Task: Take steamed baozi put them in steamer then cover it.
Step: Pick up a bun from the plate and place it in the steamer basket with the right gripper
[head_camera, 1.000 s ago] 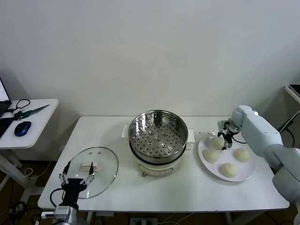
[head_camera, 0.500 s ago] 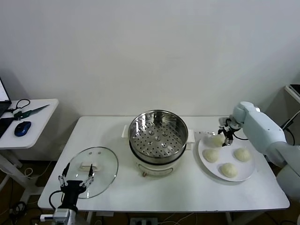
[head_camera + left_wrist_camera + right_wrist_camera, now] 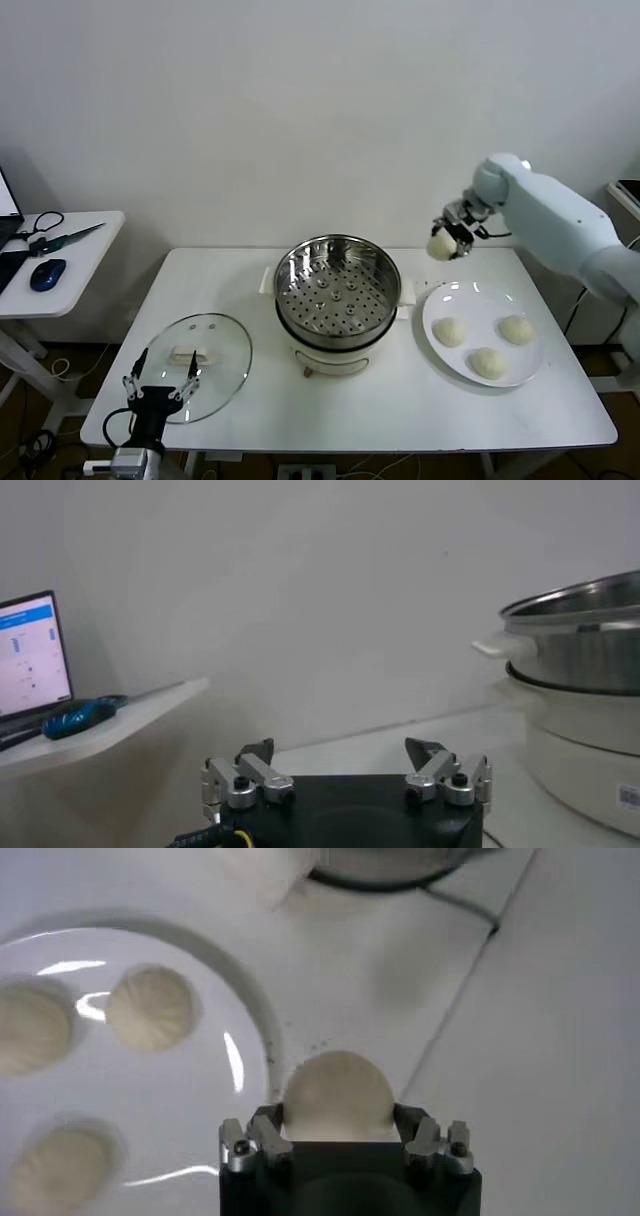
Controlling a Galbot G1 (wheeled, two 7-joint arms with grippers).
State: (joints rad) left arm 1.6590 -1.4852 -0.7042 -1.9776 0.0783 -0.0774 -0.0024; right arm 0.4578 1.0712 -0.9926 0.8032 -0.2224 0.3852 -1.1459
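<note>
My right gripper is shut on one cream-white baozi and holds it in the air, above the table between the steamer and the plate. The right wrist view shows that baozi clamped between the jaws. Three more baozi lie on the white plate. The shiny steamer stands empty on its cream base at the table's middle. My left gripper is open and parked at the front left, by the glass lid.
The glass lid with its white handle lies flat at the front left of the table. A side table with a blue mouse stands to the left. The steamer's side shows in the left wrist view.
My right gripper closed on a baozi at the plate's far edge, lifted it and moved it up and toward the steamer. The left arm stayed still.
</note>
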